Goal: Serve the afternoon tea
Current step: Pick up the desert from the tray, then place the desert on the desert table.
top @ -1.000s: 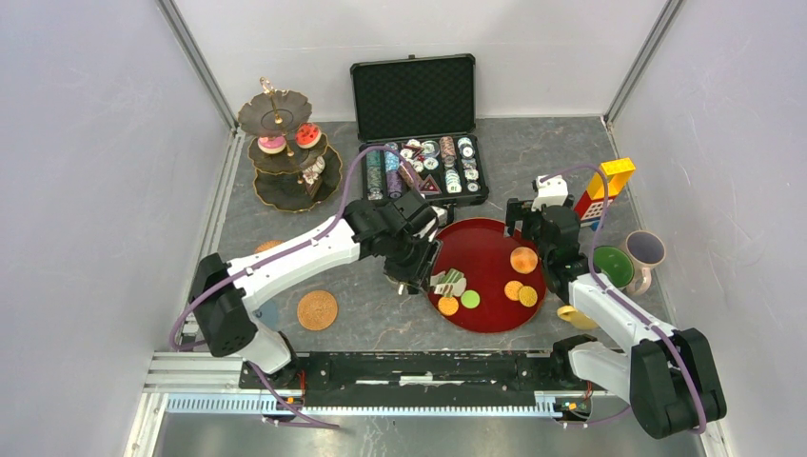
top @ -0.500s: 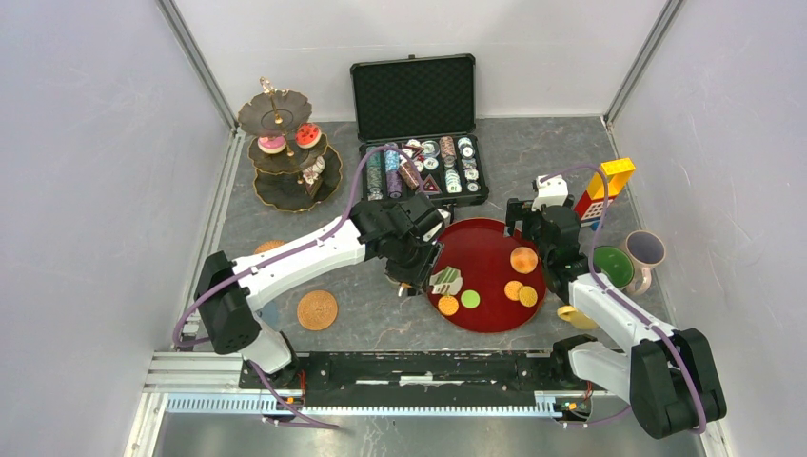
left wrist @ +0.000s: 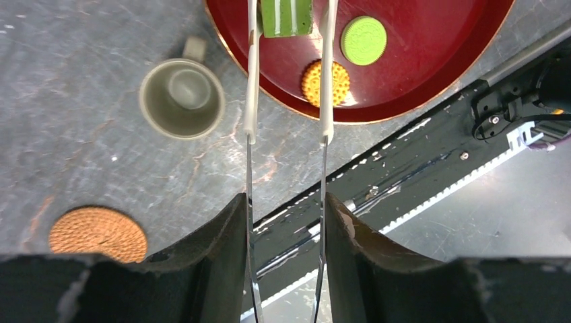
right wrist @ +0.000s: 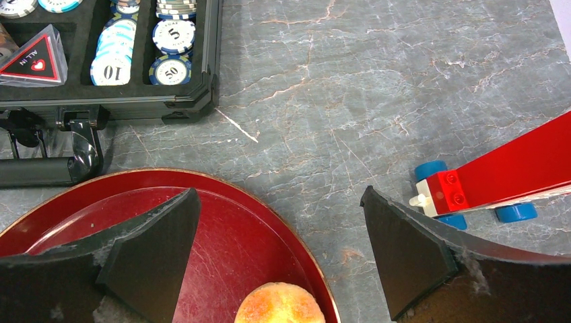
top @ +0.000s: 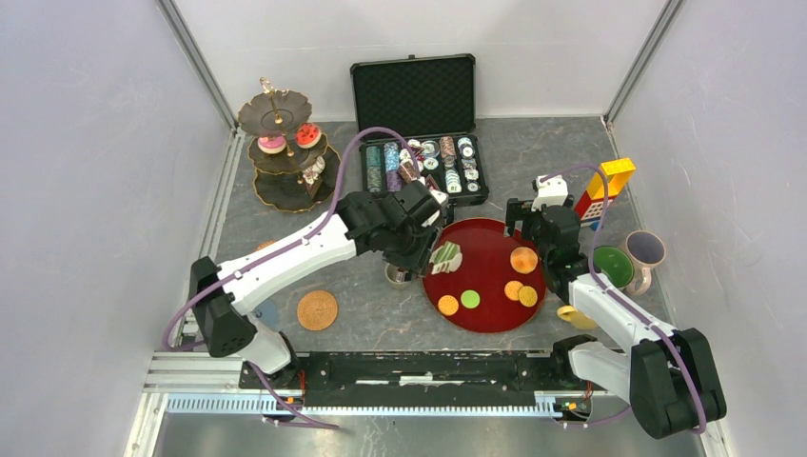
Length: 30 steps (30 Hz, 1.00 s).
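My left gripper (left wrist: 285,202) is shut on a pair of metal tongs (left wrist: 250,101). The tongs' white tips pinch a green-striped cake slice (left wrist: 286,15), held over the left rim of the red tray (top: 495,309). On the tray lie an orange bun (top: 523,259), orange rounds (top: 447,305) and a green round (top: 470,299). A grey mug (left wrist: 182,98) stands just left of the tray. The dark tiered stand (top: 284,195) at the far left carries a pink donut (top: 271,144). My right gripper (right wrist: 279,195) is open above the tray's far edge, the bun (right wrist: 279,304) below it.
An open black case of poker chips (top: 419,167) lies behind the tray. A red-yellow block tower (top: 604,190) leans at the right, near green (top: 612,266), pink (top: 645,249) and yellow (top: 576,317) mugs. A woven coaster (top: 317,309) lies front left.
The left arm has drawn back and away from the front edge, carrying the cake slice in the tongs. The grey mug now shows beside the tray. The right arm has not moved.
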Each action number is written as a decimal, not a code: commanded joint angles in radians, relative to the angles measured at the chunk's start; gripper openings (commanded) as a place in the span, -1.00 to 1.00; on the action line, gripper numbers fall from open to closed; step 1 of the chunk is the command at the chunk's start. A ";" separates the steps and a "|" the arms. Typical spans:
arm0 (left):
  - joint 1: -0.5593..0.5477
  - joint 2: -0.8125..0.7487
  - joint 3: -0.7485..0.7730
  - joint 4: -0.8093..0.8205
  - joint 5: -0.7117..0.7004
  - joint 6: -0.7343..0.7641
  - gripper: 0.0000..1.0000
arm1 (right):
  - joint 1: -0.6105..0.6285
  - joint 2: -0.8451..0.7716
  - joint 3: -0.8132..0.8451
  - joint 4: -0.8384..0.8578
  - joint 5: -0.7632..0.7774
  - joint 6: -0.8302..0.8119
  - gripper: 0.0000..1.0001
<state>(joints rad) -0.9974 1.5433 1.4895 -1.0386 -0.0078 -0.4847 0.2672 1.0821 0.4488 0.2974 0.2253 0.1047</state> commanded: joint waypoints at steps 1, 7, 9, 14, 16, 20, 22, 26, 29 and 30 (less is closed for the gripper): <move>0.018 -0.080 0.093 -0.075 -0.150 0.081 -0.46 | -0.003 0.008 0.044 0.030 -0.008 0.006 0.96; 0.172 -0.166 0.023 -0.101 -0.187 0.135 -0.53 | -0.003 0.006 0.044 0.029 -0.009 0.006 0.96; 0.250 -0.204 -0.037 -0.074 -0.187 0.154 -0.55 | -0.003 0.005 0.044 0.028 -0.009 0.007 0.96; 0.455 -0.322 -0.199 0.043 -0.195 0.163 -0.60 | -0.003 0.001 0.041 0.027 -0.003 0.007 0.96; 0.527 -0.372 -0.256 0.109 -0.191 0.154 -0.60 | -0.003 0.001 0.041 0.029 -0.006 0.006 0.96; 0.620 -0.430 -0.338 0.194 -0.218 0.123 -0.60 | -0.003 0.000 0.041 0.028 -0.005 0.006 0.96; 0.664 -0.450 -0.370 0.234 -0.226 0.118 -0.60 | -0.004 -0.002 0.039 0.029 -0.003 0.006 0.96; 0.773 -0.494 -0.429 0.341 -0.239 0.085 -0.56 | -0.005 -0.003 0.037 0.030 -0.006 0.006 0.96; 0.860 -0.487 -0.458 0.397 -0.157 0.042 -0.56 | -0.005 -0.003 0.037 0.030 -0.009 0.006 0.96; 0.882 -0.476 -0.460 0.404 -0.132 0.034 -0.57 | -0.005 -0.004 0.037 0.030 -0.008 0.006 0.96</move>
<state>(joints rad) -0.1947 1.0702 1.0451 -0.7872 -0.2050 -0.3870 0.2672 1.0832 0.4503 0.2974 0.2207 0.1047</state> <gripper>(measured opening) 0.479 0.981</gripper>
